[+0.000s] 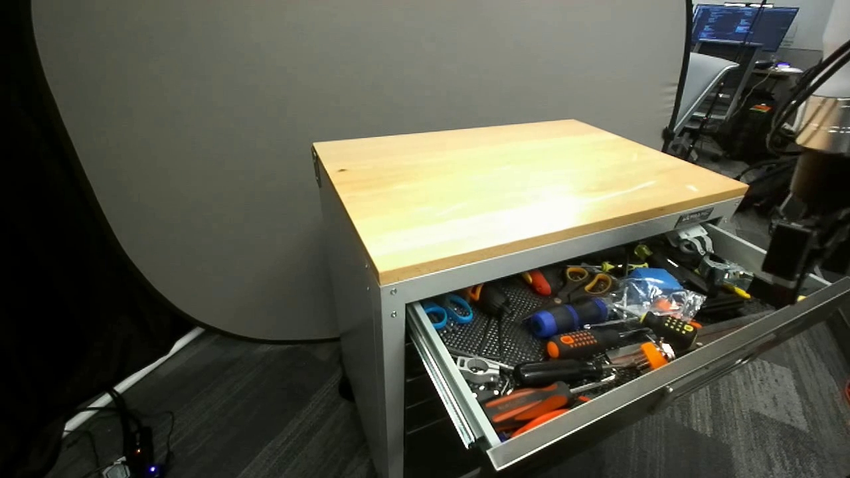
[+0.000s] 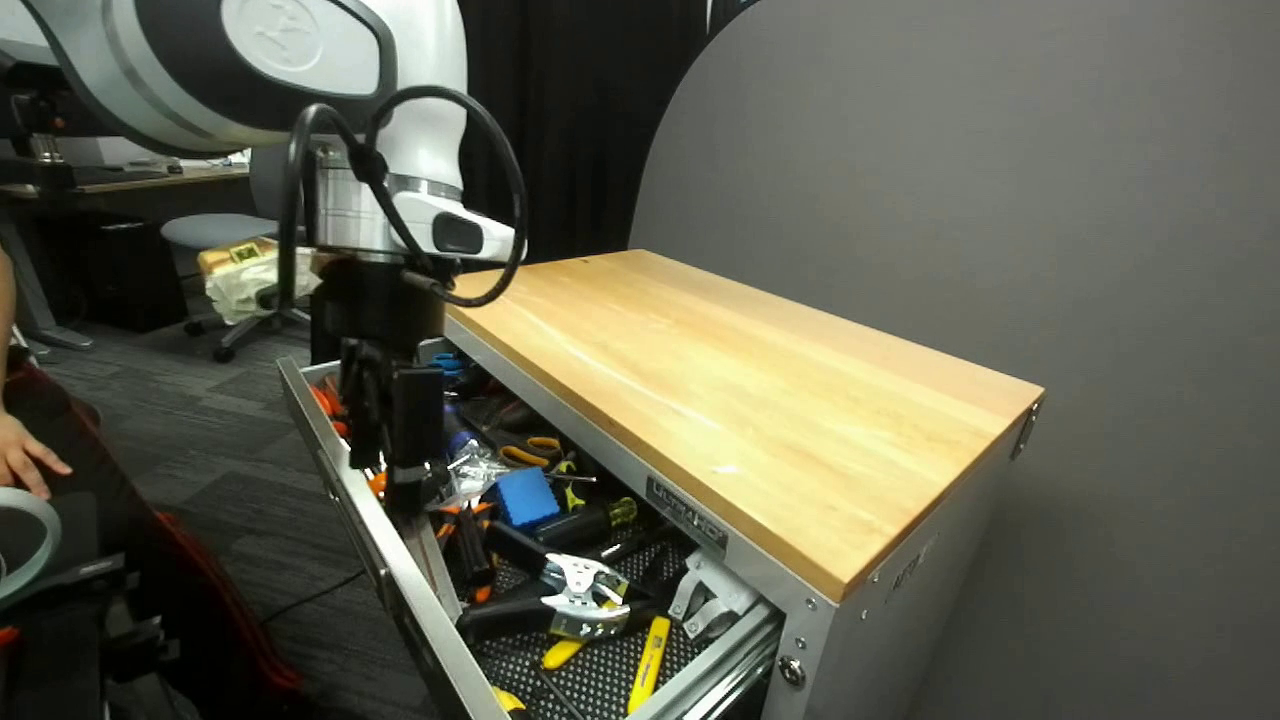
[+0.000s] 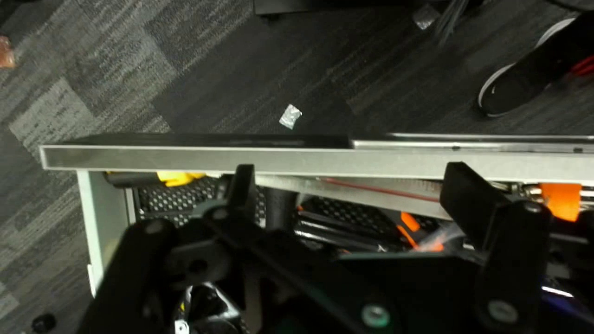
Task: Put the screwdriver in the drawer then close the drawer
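The wide grey drawer (image 1: 597, 410) is pulled open under the wooden top and holds many tools. It also shows in the exterior view (image 2: 415, 590) and in the wrist view (image 3: 325, 162). A stubby black-and-yellow handle (image 1: 671, 330) lies among the tools in the drawer. It may be the screwdriver, but I cannot be sure. My gripper (image 3: 352, 185) is open, its black fingers wide apart with nothing held between them. In both exterior views the gripper (image 2: 385, 475) points down over the drawer, close to the inside of its front panel. I cannot tell whether it touches anything.
The wooden tabletop (image 1: 478, 186) stands behind the drawer. A ruler (image 3: 371, 192) lies along the drawer front. A blue block (image 2: 527, 497), a spring clamp (image 2: 585, 590) and a yellow cutter (image 2: 650, 660) lie inside. A person's hand (image 2: 25, 455) and shoe (image 3: 519, 86) are near.
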You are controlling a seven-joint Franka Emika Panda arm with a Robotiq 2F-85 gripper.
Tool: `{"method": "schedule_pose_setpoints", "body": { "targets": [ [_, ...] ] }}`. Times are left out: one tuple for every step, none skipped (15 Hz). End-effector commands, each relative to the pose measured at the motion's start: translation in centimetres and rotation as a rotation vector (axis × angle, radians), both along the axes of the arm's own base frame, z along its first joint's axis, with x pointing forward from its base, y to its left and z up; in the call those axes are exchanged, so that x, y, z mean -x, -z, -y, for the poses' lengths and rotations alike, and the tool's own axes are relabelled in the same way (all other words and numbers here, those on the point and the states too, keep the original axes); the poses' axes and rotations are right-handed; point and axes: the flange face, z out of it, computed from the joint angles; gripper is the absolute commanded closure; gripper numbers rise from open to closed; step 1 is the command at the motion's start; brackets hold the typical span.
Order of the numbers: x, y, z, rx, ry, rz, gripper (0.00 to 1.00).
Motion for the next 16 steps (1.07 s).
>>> {"method": "schedule_pose_setpoints", "body": {
  "targets": [
    [2.3,0.7,1.3,-0.003,0.018,-0.054,0.0],
    [2.6,1.7,1.3,-0.011,0.019,-0.066,0.0],
    [3.1,2.7,1.2,-0.005,0.018,-0.08,0.0],
    [3.6,3.6,1.1,-0.003,0.024,-0.093,0.0],
    [3.9,4.4,0.9,0.002,0.02,-0.102,0.0],
    [4.1,5.0,0.8,0.0,0.014,-0.099,0.25],
    [4.1,5.3,0.6,-0.001,0.023,-0.088,0.27],
    [4.0,5.6,0.5,-0.007,0.039,-0.072,0.34],
    [3.9,5.9,0.4,-0.012,0.05,-0.061,0.42],
    [3.8,6.2,0.3,-0.015,0.066,-0.042,0.51],
    [3.6,6.4,0.2,-0.015,0.083,-0.022,0.58],
    [3.4,6.5,0.1,-0.018,0.104,-0.001,0.67],
    [3.2,6.7,0.0,-0.017,0.115,0.015,0.73],
    [3.0,6.8,-0.2,-0.02,0.141,0.034,0.82],
    [2.9,6.9,-0.3,-0.021,0.169,0.059,0.89],
    [2.8,7.0,-0.4,-0.024,0.203,0.088,0.95]
  ]
}}
